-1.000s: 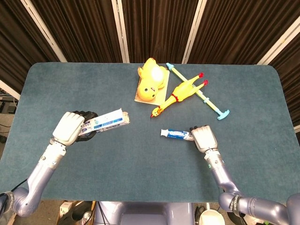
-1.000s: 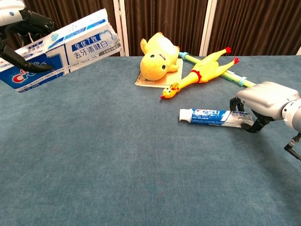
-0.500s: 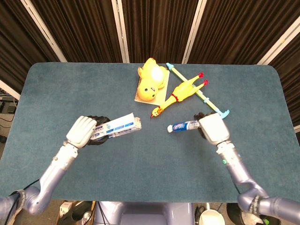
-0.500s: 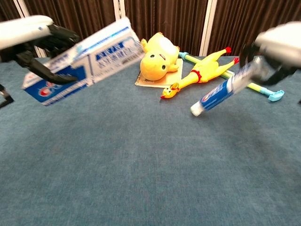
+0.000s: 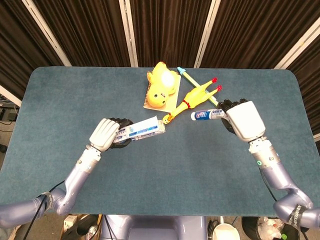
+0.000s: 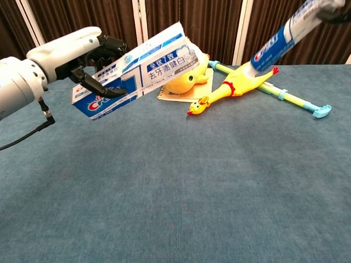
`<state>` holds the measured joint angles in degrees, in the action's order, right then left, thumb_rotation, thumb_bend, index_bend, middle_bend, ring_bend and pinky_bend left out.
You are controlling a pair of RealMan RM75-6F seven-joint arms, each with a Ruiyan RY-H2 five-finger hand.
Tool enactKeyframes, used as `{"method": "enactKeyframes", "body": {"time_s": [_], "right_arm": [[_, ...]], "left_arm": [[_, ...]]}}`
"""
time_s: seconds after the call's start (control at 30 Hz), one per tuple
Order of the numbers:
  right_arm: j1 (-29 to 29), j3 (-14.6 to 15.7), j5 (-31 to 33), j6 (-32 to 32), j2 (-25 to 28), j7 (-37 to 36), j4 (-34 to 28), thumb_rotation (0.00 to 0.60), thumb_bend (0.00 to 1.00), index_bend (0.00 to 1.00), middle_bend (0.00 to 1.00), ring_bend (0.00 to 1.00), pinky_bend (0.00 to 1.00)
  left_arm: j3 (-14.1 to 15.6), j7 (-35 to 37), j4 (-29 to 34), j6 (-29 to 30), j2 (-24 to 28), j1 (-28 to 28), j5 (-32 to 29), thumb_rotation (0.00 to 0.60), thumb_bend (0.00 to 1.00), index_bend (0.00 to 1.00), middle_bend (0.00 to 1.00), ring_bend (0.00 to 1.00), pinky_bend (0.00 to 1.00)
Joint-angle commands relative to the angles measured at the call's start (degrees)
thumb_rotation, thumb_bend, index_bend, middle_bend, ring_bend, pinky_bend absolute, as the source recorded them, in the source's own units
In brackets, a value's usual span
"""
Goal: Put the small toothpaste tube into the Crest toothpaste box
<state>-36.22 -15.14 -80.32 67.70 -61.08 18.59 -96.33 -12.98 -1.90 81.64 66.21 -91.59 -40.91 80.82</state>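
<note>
Above the table (image 5: 60, 100), left of centre: left hand (image 5: 104, 135) grips the Crest toothpaste box (image 5: 143, 129) by its near-left end, fingers wrapped round it, box lifted off the cloth.
Box contents: cannot tell; the end facing the tube shows no clear opening in either view (the chest view shows only its printed side (image 6: 137, 68)).
Right of centre, raised: right hand (image 5: 242, 118) holds the small toothpaste tube (image 5: 208, 115) by its tail, fingers closed on it, cap end pointing left toward the box.
Tube and box: apart, with a gap between the cap and the box's end; tube outside the box.
Cut off: in the chest view the right hand is almost wholly out of frame at the top right; only the tube (image 6: 279, 38) slants in.
Far centre of table: yellow plush duck (image 5: 161, 85) lying on a tan pad (image 5: 149, 102), rubber chicken (image 5: 192, 97) just right of it, lying across a green and blue stick (image 5: 220, 107).
Partly hidden: the box covers part of the duck in the chest view.
</note>
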Motion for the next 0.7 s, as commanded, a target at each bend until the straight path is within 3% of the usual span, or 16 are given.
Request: {"method": "enactKeyframes", "body": {"time_s": [0.03, 0.3, 0.43, 0.7], "right_arm": [[-0.2, -0.7, 0.4, -0.2, 1.3, -0.5, -1.0, 0.6, 0.81, 0.9, 0.76, 0.69, 0.62], [-2.4, -5.1, 3.4, -2.7, 7.7, -3.4, -5.6, 0.6, 0.81, 0.9, 0.76, 0.69, 0.62], [-3.3, -7.1, 4.7, -3.6, 11.1, -3.9, -7.5, 0.6, 0.81, 0.9, 0.76, 0.69, 0.62], [-3.7, -10.3, 10.0, -7.2, 18.0, -9.9, -11.8, 0.6, 0.81, 0.9, 0.76, 0.69, 0.62]], "left_arm": [[-0.3, 1.6, -3.3, 1.4, -1.8, -0.9, 1.9, 0.6, 0.41, 0.41, 0.57, 0.53, 0.56], [1.2, 10.7, -17.4, 9.2, -8.4, -3.1, 10.8, 0.6, 0.42, 0.4, 0.55, 0.52, 0.56], [1.7, 14.1, -24.4, 11.9, -12.2, -3.8, 12.2, 0.6, 0.42, 0.4, 0.55, 0.52, 0.56], [1.5, 18.9, -32.4, 14.3, -15.9, -5.0, 12.6, 0.6, 0.42, 0.37, 0.53, 0.51, 0.55]]}}
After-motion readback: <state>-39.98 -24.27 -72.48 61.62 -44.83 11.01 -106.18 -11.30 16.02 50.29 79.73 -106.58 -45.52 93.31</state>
